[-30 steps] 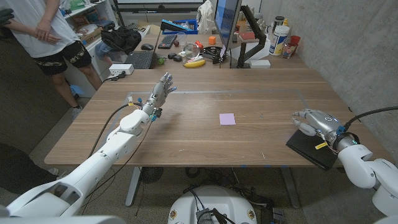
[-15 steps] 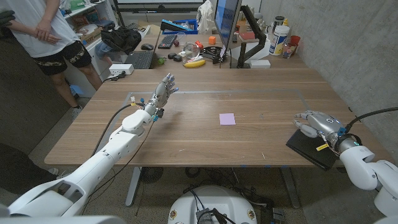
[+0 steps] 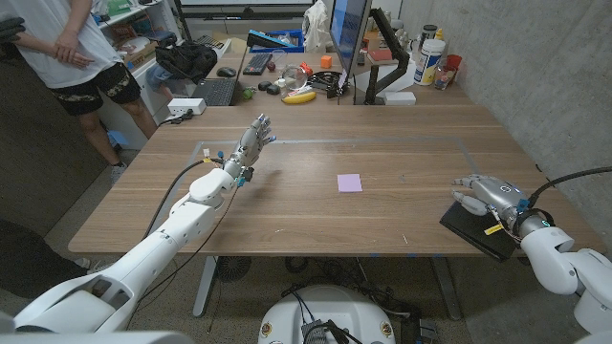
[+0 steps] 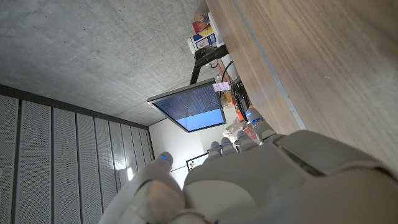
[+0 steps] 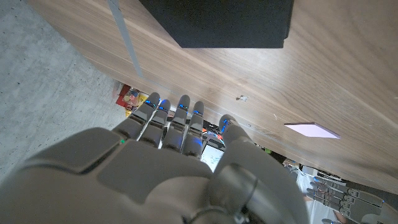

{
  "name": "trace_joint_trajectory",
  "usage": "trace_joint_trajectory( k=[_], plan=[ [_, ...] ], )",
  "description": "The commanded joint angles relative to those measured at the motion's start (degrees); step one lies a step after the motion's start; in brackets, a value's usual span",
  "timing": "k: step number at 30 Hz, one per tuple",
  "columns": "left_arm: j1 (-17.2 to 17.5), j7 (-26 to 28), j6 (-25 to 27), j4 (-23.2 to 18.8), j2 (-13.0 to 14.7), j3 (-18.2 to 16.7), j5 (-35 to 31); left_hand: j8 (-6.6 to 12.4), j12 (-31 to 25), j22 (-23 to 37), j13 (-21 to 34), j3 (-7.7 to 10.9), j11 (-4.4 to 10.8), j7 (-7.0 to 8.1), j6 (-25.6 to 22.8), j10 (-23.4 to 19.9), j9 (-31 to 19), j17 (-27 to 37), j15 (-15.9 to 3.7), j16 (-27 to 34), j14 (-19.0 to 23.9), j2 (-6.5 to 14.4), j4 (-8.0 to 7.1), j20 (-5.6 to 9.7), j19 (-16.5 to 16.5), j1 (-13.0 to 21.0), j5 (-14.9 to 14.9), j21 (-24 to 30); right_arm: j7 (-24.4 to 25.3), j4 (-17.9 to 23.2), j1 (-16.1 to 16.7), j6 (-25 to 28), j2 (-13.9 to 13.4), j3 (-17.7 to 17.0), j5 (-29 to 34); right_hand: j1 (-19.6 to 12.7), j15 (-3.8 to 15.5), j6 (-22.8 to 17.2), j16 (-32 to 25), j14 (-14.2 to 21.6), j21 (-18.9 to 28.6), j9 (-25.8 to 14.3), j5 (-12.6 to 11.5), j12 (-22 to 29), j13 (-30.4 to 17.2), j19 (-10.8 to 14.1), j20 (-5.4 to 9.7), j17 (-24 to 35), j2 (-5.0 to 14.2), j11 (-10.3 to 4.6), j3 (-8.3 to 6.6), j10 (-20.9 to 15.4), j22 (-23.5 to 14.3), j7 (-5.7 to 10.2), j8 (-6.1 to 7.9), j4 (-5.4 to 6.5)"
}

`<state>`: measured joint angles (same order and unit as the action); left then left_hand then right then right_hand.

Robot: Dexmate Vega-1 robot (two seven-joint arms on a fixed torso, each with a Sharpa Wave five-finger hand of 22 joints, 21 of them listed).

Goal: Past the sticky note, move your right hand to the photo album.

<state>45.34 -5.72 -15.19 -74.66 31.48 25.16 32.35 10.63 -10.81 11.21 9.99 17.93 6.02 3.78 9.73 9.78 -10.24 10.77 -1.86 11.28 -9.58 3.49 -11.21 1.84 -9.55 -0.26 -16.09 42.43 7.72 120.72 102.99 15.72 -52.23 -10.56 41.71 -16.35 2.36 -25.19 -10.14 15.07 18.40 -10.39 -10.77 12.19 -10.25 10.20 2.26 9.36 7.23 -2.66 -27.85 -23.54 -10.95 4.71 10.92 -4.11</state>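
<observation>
Album (image 3: 478, 229), black, lies at the table's (image 3: 382, 205) right near edge; the right hand (image 3: 486, 193), lower than a second ago, now hovers at its far corner, fingers loosely together, holding nothing. Purple note (image 3: 350, 182) sits mid-table. Left hand (image 3: 251, 139) stays raised, fingers extended. Beyond: monitor (image 3: 349, 33), banana (image 3: 299, 96), person (image 3: 72, 57).

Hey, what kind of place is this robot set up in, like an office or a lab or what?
Most likely a robotics lab or workshop in an office-like room: bare concrete walls, a wooden table with a monitor, keyboard and laptop at its cluttered far end, and a person standing by.
</observation>
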Motion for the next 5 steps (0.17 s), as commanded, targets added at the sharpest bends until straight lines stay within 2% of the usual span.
trace_joint_trajectory(
  k=[1,5],
  plan=[
    [-0.75,-0.3,-0.06,1.35,-0.61,0.39,-0.18,0.11,-0.34,0.07,0.26,-0.09,0.18,0.05,9.01,7.66,-0.16,0.1,-2.88,0.12,-10.25,6.82,0.06,4.11,-13.3,0.22,-0.32,0.39,0.18,-0.96,-0.85,0.98,-1.26,1.48,-0.81,-0.32,2.38,-0.54,0.05,0.37,-0.21,-0.19,0.09,0.07,-0.15,0.6,2.68,-0.02,-0.36,0.24,-0.2,-0.41,-0.04,-0.05,-0.08,-0.63],
    [-1.03,-0.35,-0.13,1.91,-0.9,0.53,-0.24,0.1,-0.33,0.07,0.26,-0.1,0.18,0.06,9.04,7.68,-0.16,0.1,-2.89,0.1,-10.3,6.82,0.06,4.16,-13.29,0.22,-0.33,0.4,0.32,-1.3,-1.23,1.66,-2.0,2.22,-0.55,-0.48,2.27,-0.54,0.1,0.27,-0.26,-0.18,0.1,0.04,-0.15,0.62,2.66,-0.02,-0.52,0.24,-0.2,-0.39,-0.03,-0.07,-0.09,-0.89]
  ],
)
